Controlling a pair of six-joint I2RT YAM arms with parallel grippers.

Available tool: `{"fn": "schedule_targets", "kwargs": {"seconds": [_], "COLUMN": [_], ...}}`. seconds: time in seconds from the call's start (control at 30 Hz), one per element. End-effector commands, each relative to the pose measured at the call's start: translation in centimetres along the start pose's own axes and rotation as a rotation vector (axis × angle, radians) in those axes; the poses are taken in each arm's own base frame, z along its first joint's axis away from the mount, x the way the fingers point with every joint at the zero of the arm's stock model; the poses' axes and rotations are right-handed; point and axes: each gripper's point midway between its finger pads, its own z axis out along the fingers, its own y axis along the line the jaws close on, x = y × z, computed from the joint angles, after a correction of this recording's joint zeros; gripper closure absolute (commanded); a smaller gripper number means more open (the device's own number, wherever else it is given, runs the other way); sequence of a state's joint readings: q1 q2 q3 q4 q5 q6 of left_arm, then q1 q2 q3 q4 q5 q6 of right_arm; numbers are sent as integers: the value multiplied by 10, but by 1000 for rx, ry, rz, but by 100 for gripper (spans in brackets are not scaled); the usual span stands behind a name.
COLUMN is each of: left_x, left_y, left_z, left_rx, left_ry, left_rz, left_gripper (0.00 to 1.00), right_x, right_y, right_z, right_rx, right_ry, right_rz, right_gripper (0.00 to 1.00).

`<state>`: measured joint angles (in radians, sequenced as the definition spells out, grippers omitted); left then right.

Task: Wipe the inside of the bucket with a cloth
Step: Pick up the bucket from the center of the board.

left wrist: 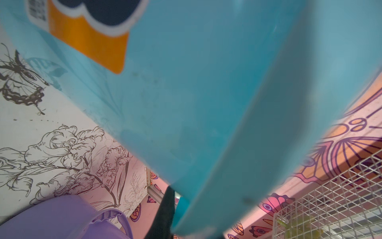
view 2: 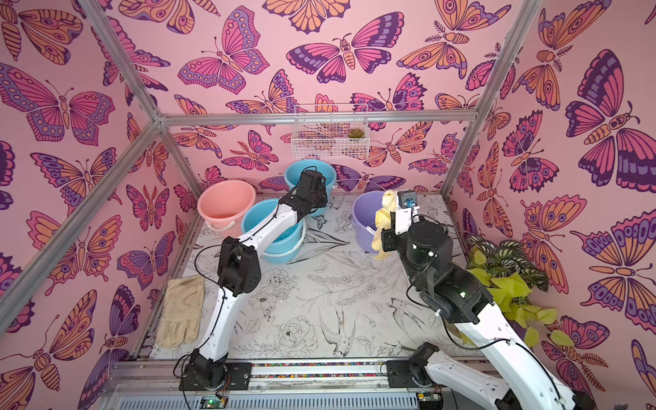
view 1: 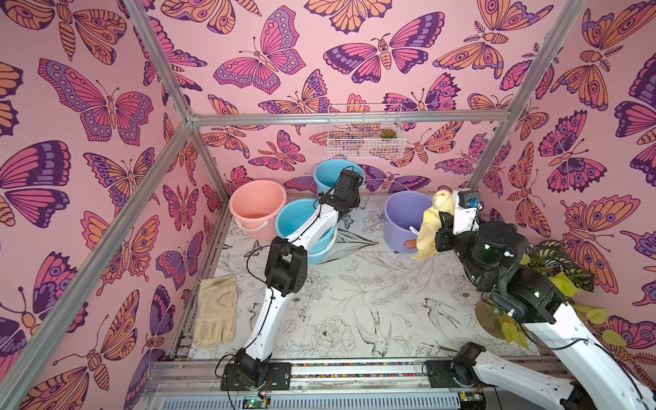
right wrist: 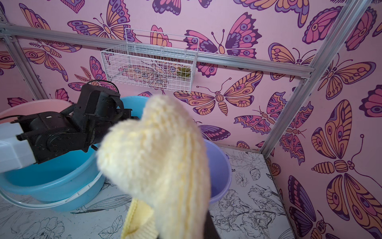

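On the counter [view 1: 355,301], from left to right, are counted a pair of tan work gloves, one pink bucket [view 1: 257,202], a front blue bucket [view 1: 296,220], a rear blue bucket [view 1: 328,170] and one purple bucket [view 1: 395,236]: four buckets in all. One wire basket [view 1: 365,142] is hung on the back wall, and one leafy plant [view 1: 553,262] is set at the far right.

The left claw [view 1: 351,197] is placed at the rear blue bucket's rim. Only one dark finger [left wrist: 165,207] is shown, so its grip cannot be told.

The single pale yellow cloth [view 1: 427,230] is pinched in the closed right claw [view 1: 445,213] and held raised just beside the purple bucket, outside its mouth.

The pick-up is judged done. Wiping is judged not begun, and the bucket meant cannot be told.
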<state>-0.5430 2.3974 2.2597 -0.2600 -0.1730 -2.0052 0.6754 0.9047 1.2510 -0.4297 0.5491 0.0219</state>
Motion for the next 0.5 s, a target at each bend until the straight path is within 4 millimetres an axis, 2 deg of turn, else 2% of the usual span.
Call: {"fn": "schedule_targets", "kwargs": {"seconds": [0.0, 0.2, 0.47], "left_x": [32, 53, 65], "left_y": [13, 24, 31], "left_z": [-17, -34, -62], "left_rx": [-61, -66, -79], "left_ry": [107, 190, 248], "left_rz": [-16, -11, 9], "left_gripper": [91, 91, 91], "right_x": [-12, -13, -13], "right_y": [-6, -7, -7], "right_z": [-4, -6, -6], "right_rx": [18, 14, 13], "right_ry": [-39, -39, -37], "right_rz": [39, 54, 66], "right_gripper": [100, 100, 100]}}
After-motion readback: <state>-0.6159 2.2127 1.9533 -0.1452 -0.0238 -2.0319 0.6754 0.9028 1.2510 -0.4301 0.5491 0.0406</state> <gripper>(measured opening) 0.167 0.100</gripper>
